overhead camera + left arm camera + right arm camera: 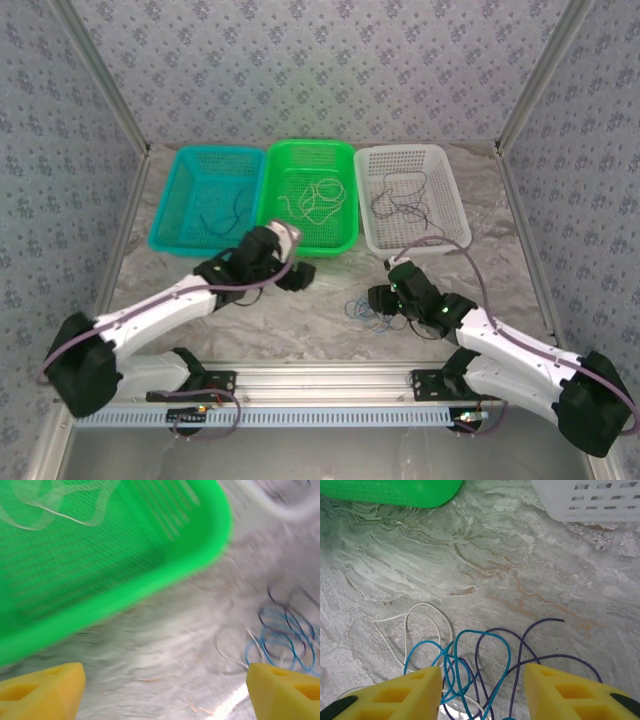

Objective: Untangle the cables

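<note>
While the left end effector gapes wide and empty beside the green basket, the tangled cables lie on the worktop. The right end effector straddles them, jaws apart, unclamped.

Three baskets in a row block the far half of the table: blue, green, white, with hardly a gap between them. Bare table in front is open between the arms. Cable tangle lies on it, partly between the spread fingers of the right gripper. Left gripper, fingers wide, sits just off the green basket's near rim, with clear surface under it. Walls close in left, right and back.
</note>
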Motion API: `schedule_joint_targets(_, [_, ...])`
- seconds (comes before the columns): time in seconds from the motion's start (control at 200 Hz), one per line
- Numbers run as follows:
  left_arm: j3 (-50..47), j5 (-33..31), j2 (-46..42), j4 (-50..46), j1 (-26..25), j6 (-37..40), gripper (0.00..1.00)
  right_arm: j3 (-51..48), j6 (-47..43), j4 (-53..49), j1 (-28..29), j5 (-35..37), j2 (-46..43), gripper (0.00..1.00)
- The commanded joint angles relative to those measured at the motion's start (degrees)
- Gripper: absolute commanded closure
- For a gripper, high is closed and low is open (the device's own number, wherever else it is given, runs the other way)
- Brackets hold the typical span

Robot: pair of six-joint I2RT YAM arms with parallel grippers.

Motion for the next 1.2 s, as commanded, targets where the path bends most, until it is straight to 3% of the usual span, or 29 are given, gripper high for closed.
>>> schedule_joint_targets(0.0, [3.3,2.5,6.8,1.8,-3.2,6.6,0.2,0.8,0.2,0.8,-1.1,-2.1,0.0,0.48])
schedule_joint_targets(0.3, [12.4,4.9,24.5,1.7,-6.6,11.1,0.32,-2.1,2.4,0.2,-1.7,-1.7,-3.7,0.41])
schedule_joint_targets(0.65, [14.1,7.3,31.4,4.5,-7.7,11.0,0.4,-3.1,3.0,-2.1,-2.1,-0.7,-6.9,0.4])
schedule_joint_targets(0.7, [14.1,7.3,31.8,4.4,-7.8,11.1,0.47,-3.3,3.0,-2.0,-2.3,-0.8,-6.9,0.4])
schedule_joint_targets(0.894, [15.2,5.5,30.8,2.7,-7.9,9.7,0.96,-3.4,3.0,-1.4,-2.6,-1.1,-6.6,0.39])
schedule_joint_targets(0.989, [14.8,4.3,26.7,3.2,-8.0,8.9,1.0,-3.6,2.8,0.0,-2.3,-1.7,-5.5,0.36])
schedule_joint_targets(1.194, [16.0,3.9,18.6,1.4,-8.0,8.2,1.0,-4.1,4.4,10.7,2.2,-0.2,1.4,0.19])
